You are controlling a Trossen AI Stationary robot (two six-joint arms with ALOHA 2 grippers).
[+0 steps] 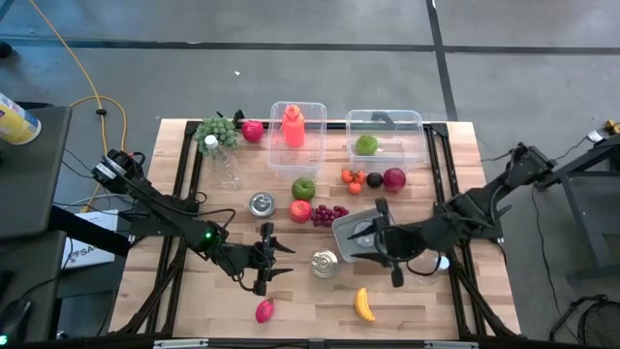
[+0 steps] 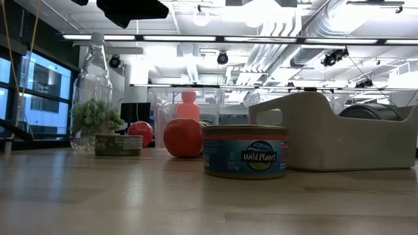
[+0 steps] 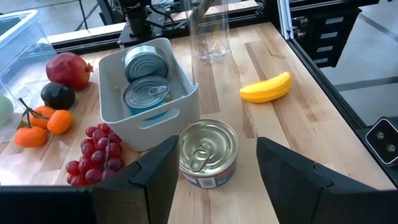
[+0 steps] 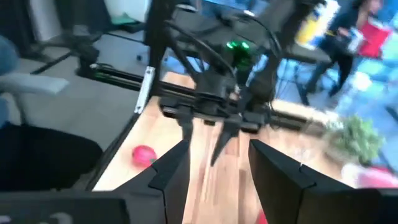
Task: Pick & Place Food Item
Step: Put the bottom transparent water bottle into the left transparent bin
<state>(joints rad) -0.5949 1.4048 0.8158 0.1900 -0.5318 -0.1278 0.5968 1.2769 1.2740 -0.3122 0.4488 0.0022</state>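
Left gripper (image 3: 211,168), fingers spread and empty, faces a tin can (image 3: 207,152) beside the grey bin (image 3: 152,121). Only its wrist view reveals two cans inside. Right gripper (image 1: 373,237), parted, hangs over the bin.

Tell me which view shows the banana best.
The left wrist view: the banana lies whole and unobstructed on the wood. The high view shows it small, near the table's front edge. The low and right wrist views do not show it.

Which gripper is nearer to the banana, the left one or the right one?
The right gripper is nearer: it hangs over the grey bin, just behind the banana. The left gripper is farther, beyond the tin can.
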